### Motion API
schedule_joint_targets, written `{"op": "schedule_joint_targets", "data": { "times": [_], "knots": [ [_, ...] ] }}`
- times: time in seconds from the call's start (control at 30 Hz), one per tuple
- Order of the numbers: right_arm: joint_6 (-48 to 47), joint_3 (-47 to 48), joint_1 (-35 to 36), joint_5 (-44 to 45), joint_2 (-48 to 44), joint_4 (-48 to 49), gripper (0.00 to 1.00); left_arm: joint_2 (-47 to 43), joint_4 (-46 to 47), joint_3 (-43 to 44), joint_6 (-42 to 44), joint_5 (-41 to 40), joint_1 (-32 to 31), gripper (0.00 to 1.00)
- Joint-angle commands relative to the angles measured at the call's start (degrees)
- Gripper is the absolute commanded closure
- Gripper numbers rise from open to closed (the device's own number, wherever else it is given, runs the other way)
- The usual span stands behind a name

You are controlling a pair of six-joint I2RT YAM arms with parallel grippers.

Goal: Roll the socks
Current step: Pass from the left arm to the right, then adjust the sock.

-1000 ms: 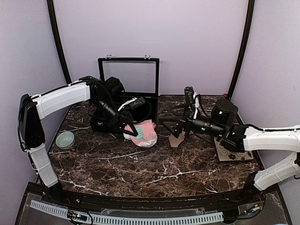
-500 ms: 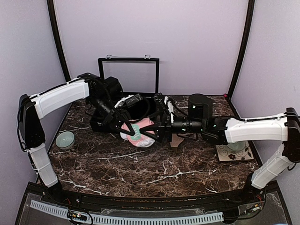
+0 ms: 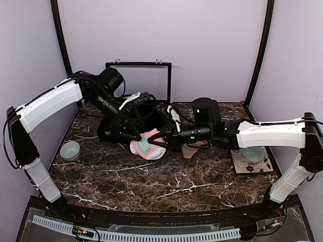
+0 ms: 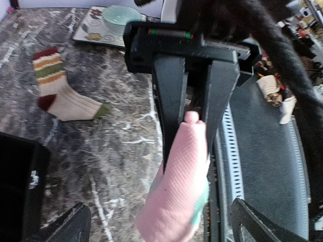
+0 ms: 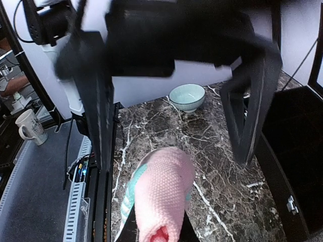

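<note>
The pink sock with mint-teal patches hangs in the air above the table's middle, just in front of the black box. My right gripper reaches in from the right and is shut on its end, as the pink cloth between the jaws shows. My left gripper hovers over the sock, open, its fingers spread wide on either side without touching the cloth. The tan sock with red-olive stripes lies flat on the marble, partly under the right arm.
A black box with a raised lid stands behind the socks. A teal bowl sits at the left. Another bowl rests on a floral tile at the right. The marble table's front edge lies nearer me.
My left gripper opened, let go of the pink sock and drew back up. My right arm swung left across the table and shut on the sock.
</note>
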Motion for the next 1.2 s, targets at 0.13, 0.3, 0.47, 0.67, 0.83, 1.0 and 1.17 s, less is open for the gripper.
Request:
{"op": "schedule_joint_targets", "data": {
  "times": [0.13, 0.3, 0.47, 0.67, 0.83, 1.0, 1.17],
  "knots": [
    [-2.15, 2.19, 1.98, 14.45, -0.72, -1.41, 1.00, -21.86, 25.27, -12.67, -9.47, -37.50, -0.09, 0.01],
    [-0.79, 6.38, 4.29, 22.61, 1.77, 0.56, 1.00, -24.64, 21.74, -17.79, -1.31, -28.32, -0.09, 0.17],
    [3.97, 11.79, 6.83, 28.44, 6.77, 2.18, 1.00, -24.53, 22.67, -21.21, 3.08, -28.77, -2.98, 0.25],
    [8.09, 16.61, 8.89, 32.73, 11.29, 2.03, 1.00, -23.69, 26.92, -24.11, 7.18, -39.78, -7.78, 0.29],
    [12.58, 16.14, 9.41, 33.67, 12.42, 6.50, 1.00, -24.59, 28.69, -27.77, 8.92, -43.17, -8.82, 0.31],
    [10.91, 17.01, 10.74, 33.71, 14.38, 7.39, 1.00, -24.80, 25.14, -26.54, 8.52, -37.42, -9.08, 0.27],
    [8.22, 16.56, 11.18, 33.93, 15.04, 7.34, 1.00, -24.30, 15.02, -23.06, 11.19, -27.69, -9.13, 0.12]
  ]
}}
